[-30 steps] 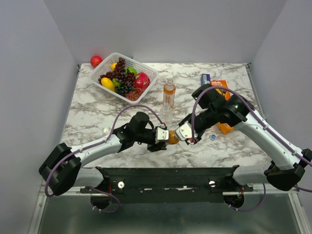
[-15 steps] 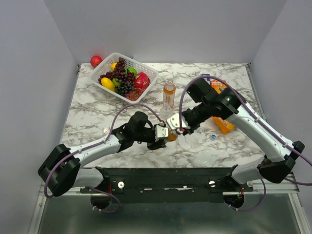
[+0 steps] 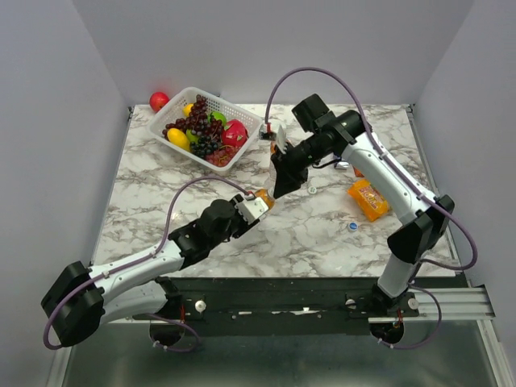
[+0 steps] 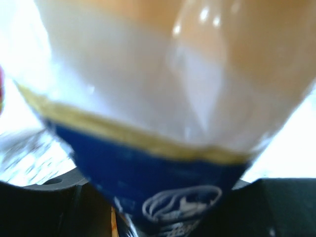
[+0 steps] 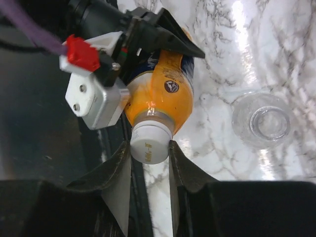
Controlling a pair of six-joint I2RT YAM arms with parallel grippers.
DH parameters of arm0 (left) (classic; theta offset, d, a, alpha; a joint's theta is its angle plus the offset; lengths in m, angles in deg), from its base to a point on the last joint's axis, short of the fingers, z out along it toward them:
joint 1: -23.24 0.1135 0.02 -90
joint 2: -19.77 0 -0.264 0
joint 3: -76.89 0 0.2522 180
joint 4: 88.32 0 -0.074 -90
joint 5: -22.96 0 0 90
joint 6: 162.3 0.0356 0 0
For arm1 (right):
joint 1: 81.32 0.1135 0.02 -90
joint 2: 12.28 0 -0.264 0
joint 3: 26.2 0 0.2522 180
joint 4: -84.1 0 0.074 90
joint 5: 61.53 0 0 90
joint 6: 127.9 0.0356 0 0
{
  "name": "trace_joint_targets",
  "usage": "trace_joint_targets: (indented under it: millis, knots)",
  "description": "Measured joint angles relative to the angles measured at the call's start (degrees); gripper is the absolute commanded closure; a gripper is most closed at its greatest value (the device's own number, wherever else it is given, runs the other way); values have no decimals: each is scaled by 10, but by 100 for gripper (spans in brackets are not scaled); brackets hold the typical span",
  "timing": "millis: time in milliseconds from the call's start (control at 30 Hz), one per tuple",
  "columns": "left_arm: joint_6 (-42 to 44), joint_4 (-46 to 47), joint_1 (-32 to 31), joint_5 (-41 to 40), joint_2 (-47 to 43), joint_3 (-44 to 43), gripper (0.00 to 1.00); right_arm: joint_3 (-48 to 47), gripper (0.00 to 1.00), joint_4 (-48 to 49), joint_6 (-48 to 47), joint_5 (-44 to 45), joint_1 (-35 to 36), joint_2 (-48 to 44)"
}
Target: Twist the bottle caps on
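My left gripper (image 3: pixel 255 205) is shut on an orange-drink bottle (image 3: pixel 265 197) and holds it tilted above the table. In the left wrist view the bottle (image 4: pixel 163 98) fills the frame, blurred, with a blue label band. My right gripper (image 5: pixel 149 154) reaches in from the far side, and its fingers (image 5: pixel 118 168) press both sides of the white cap (image 5: pixel 149 144) sitting on that bottle's neck (image 5: pixel 160 94). A clear bottle (image 5: pixel 261 123) stands uncapped on the table beside it. A blue cap (image 3: pixel 352 226) and a white cap (image 3: pixel 310 190) lie loose. The second orange bottle is hidden.
A white basket (image 3: pixel 242 119) of fruit stands at the back left, with a red apple (image 3: pixel 159 101) behind it. An orange snack packet (image 3: pixel 367 199) lies to the right. The right arm (image 3: pixel 379 165) arches over the table's middle.
The right arm swung from the near side up and back, and its gripper now comes onto the cap from the far side. The left arm pulled left and raised the bottle.
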Motion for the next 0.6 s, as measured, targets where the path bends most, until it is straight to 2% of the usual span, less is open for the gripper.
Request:
trace_joint_targets:
  millis: [133,300,333,367,433,467,600]
  knots:
    - [24,-12,-14,-95,2,0,100,3,99,2,99,-49,-33,39]
    - [75,-11,-25,-148,1,1,100,21,97,1,161,-90,-48,46]
    - [87,-9,-26,-153,-1,1,100,22,92,0,169,-99,-51,47]
    - [97,-6,-26,-157,-3,2,100,22,76,-2,172,-106,-53,48]
    - [110,-2,-26,-159,-7,2,100,16,61,-8,173,-113,-55,49]
    - [114,-1,-26,-157,-10,2,100,3,56,-17,167,-113,-54,52]
    - [108,9,-22,-128,-21,-3,100,-100,48,-42,103,-105,-45,66]
